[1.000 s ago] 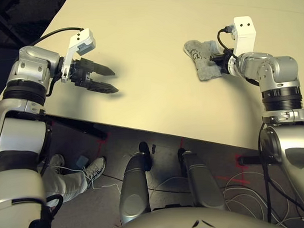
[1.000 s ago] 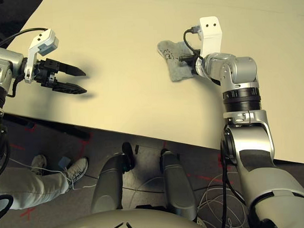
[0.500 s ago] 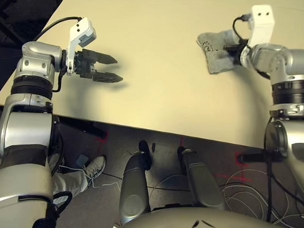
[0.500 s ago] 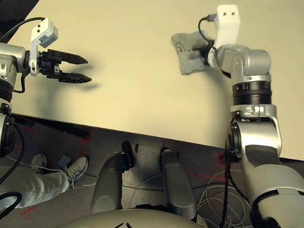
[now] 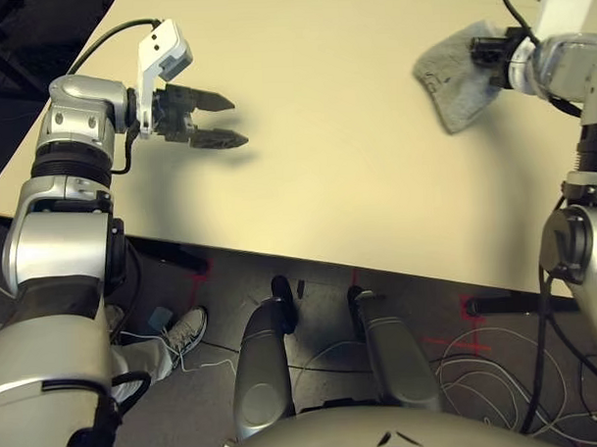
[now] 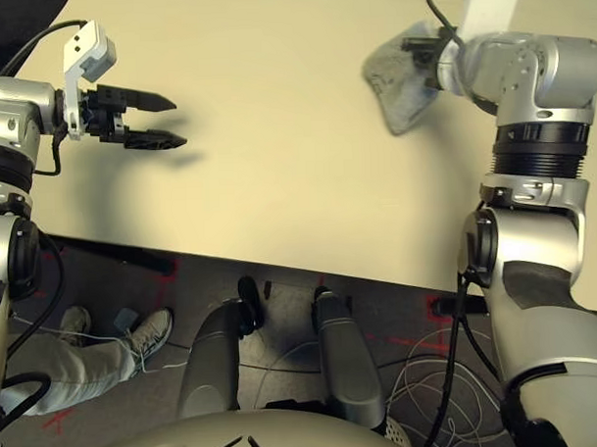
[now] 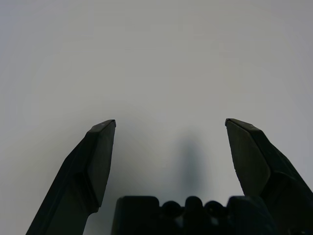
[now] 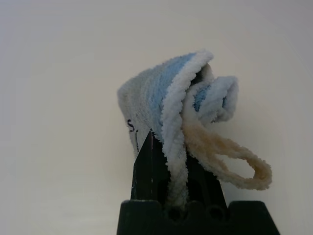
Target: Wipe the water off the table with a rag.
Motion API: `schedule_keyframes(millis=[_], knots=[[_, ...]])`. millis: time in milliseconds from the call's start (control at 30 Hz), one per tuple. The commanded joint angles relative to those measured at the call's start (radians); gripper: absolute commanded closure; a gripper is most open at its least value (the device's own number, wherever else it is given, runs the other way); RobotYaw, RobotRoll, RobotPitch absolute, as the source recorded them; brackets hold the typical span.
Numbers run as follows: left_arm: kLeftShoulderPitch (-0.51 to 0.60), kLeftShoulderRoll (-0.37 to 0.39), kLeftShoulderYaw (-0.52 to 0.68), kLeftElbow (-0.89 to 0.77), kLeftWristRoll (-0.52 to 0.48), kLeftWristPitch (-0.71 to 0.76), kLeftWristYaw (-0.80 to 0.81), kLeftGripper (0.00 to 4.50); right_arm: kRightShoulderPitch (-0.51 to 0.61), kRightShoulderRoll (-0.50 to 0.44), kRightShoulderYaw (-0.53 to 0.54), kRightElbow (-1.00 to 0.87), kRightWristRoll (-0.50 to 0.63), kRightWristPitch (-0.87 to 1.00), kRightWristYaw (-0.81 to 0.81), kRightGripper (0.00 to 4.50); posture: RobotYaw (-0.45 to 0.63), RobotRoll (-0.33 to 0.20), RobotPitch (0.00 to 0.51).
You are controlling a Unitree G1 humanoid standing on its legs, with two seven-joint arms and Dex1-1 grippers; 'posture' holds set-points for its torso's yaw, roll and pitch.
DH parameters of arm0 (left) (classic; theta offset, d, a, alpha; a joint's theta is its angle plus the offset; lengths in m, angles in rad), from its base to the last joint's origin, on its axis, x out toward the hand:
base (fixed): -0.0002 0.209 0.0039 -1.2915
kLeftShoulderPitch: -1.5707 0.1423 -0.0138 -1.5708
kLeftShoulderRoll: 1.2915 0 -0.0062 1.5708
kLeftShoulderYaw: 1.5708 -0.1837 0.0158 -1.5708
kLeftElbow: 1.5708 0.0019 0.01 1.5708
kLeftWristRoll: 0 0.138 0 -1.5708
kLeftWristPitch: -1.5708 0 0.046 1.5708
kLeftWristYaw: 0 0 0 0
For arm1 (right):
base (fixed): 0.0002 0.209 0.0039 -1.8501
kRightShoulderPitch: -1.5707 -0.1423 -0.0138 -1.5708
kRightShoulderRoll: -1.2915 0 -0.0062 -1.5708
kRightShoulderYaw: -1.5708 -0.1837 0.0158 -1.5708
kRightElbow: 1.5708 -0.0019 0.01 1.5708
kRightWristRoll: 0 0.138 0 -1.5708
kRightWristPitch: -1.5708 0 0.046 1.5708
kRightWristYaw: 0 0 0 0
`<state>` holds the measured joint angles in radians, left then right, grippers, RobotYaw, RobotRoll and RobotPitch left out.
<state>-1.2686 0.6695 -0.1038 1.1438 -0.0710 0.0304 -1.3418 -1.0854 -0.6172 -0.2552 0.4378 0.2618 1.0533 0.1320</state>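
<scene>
The grey rag (image 5: pixel 454 82) hangs bunched from my right gripper (image 5: pixel 490 53) at the far right, just above the pale beige table (image 5: pixel 326 173). In the right wrist view the black fingers (image 8: pixel 148 164) are shut on the rag (image 8: pixel 164 100), folded over them with a cream loop dangling and dark marks near one corner. My left gripper (image 5: pixel 238 122) hovers open over the table's left part, far from the rag. Bare tabletop shows between its fingers (image 7: pixel 95 156) in the left wrist view. The water is out of view.
The table's front edge (image 5: pixel 310 260) runs slanting across below both arms. Under it, the floor holds cables (image 5: pixel 480 364) and red tape marks. A person's leg and shoe (image 5: pixel 185 330) show at the lower left.
My right gripper has carried the rag farther away and to the right, raising it off the table. The left gripper has moved a little farther out over the table, still open.
</scene>
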Motion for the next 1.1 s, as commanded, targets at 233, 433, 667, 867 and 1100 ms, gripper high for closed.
schedule_keyframes(millis=[233, 433, 667, 867, 1100], knots=[[-0.045, -0.016, 0.093, 0.101, 0.043, -0.114, 0.387, 0.00, 0.031, -0.107, -0.011, 0.140, -0.038, -0.031, 0.043, 4.47, -0.21, 0.000, 0.328], [-0.035, -0.042, 0.164, 0.132, 0.035, -0.138, 0.642, 0.00, 0.070, -0.133, 0.006, 0.231, -0.062, -0.061, 0.078, 4.47, -0.21, 0.000, 0.327], [-0.019, -0.084, 0.246, 0.137, 0.007, -0.154, 0.774, 0.00, 0.078, -0.143, -0.001, 0.291, -0.079, -0.133, 0.099, 2.48, -0.19, 0.000, 0.323], [-0.016, -0.120, 0.288, 0.131, -0.001, -0.168, 0.838, 0.00, 0.046, -0.154, -0.025, 0.296, -0.076, -0.333, 0.131, 0.27, -0.19, 0.000, 0.317], [-0.011, -0.165, 0.345, 0.128, -0.025, -0.194, 0.976, 0.00, 0.046, -0.173, -0.076, 0.503, -0.089, -0.867, 0.162, 0.04, -0.19, 0.000, 0.311]])
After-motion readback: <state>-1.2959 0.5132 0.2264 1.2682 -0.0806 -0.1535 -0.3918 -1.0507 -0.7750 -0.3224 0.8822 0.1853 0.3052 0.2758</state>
